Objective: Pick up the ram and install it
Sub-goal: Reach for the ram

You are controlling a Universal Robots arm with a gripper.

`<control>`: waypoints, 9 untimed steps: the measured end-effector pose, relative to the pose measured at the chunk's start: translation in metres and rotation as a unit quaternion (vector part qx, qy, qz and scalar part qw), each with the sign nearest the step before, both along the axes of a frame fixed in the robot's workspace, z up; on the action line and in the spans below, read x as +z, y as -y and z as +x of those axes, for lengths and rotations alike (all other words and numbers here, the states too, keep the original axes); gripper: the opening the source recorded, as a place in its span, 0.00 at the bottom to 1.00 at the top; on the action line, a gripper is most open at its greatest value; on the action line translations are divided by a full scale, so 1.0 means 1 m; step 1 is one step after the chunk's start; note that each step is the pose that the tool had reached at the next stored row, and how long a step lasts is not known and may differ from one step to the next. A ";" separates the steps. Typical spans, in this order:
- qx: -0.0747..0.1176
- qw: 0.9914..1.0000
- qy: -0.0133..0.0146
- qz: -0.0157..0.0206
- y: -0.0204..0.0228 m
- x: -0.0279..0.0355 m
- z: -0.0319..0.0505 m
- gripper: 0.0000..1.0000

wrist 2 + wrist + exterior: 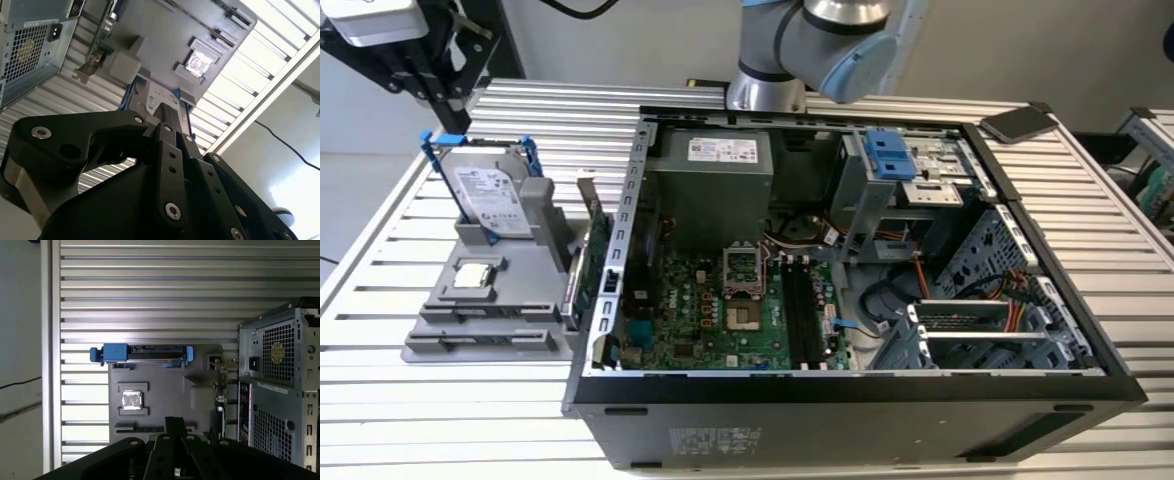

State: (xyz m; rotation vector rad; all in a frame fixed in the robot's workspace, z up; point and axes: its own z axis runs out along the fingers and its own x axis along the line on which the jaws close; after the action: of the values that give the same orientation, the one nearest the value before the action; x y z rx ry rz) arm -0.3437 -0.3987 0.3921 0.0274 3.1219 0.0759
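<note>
Above the grey parts holder [165, 390] that sits on the slatted table [150, 285] beside the open computer case [854, 392], the gripper [173, 422] hangs with its fingertips drawn together and nothing between them. The job looks to be at its first step, the approach to the pick. No memory stick is seated in the motherboard slots [803, 310], and nothing has been lifted.

The ram [137, 428] appears to be the thin dark strip standing on edge in the holder's slot just past the processor chip [131, 400]. That is at the opposite end from the hard drive in its blue caddy [145, 354]. The strip is slender and partly behind the gripper in the first wrist view, so I would not swear to it.

Its long axis runs across the holder, parallel to the hard drive's upper edge. In the exterior view that is from left to right, with the narrow top edge facing up. The motherboard slots run near to far in that view, so the stick lies crosswise to where it must go.

In my judgement a clean pick calls for the jaws to be opened and set square across the thin faces near the middle of the stick. They should also keep clear of the green expansion card [219, 390] standing just beside the holder.
</note>
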 end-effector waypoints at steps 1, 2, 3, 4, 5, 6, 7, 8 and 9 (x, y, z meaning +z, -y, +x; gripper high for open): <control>0.000 1.000 0.000 0.000 0.0000 0.0000 -0.0019 0.00; 0.000 1.000 0.000 0.000 0.0000 0.0001 -0.0038 0.00; 0.001 1.000 0.000 0.000 0.0000 0.0000 -0.0057 0.00; 0.001 1.000 0.000 0.000 0.0000 0.0000 -0.0076 0.00; 0.002 1.000 0.000 0.000 0.0000 0.0000 -0.0089 0.00; 0.002 1.000 0.000 0.000 0.0000 0.0000 -0.0091 0.00; 0.002 1.000 0.000 0.000 0.0000 0.0000 -0.0090 0.00; 0.002 1.000 0.000 0.000 0.0000 0.0000 -0.0090 0.00; 0.002 1.000 0.000 0.000 0.0000 0.0000 -0.0091 0.00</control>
State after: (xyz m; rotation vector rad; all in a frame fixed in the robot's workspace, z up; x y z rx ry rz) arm -0.3527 -0.3988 0.3922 0.0218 3.1221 0.0759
